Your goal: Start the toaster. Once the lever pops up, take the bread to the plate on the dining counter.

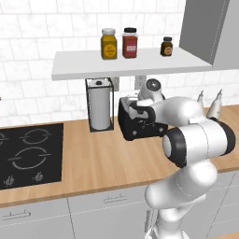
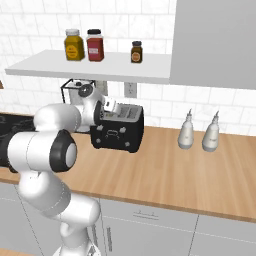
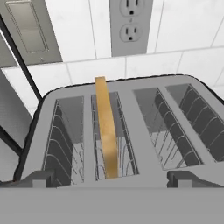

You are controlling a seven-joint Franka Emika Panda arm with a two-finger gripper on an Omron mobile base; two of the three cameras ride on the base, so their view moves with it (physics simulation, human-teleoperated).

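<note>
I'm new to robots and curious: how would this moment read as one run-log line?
gripper: open, above toaster | bread: upright in slot, edge sticking up | stage: bread not yet grasped | beside toaster: paper-towel roll

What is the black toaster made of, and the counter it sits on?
The toaster looks like smooth black plastic or painted metal, with a slight sheen; I can't tell which. Its slots hold thin grey wires that look like metal. The counter looks like light wood, with faint grain lines.

lever seemingly behind arm
</note>
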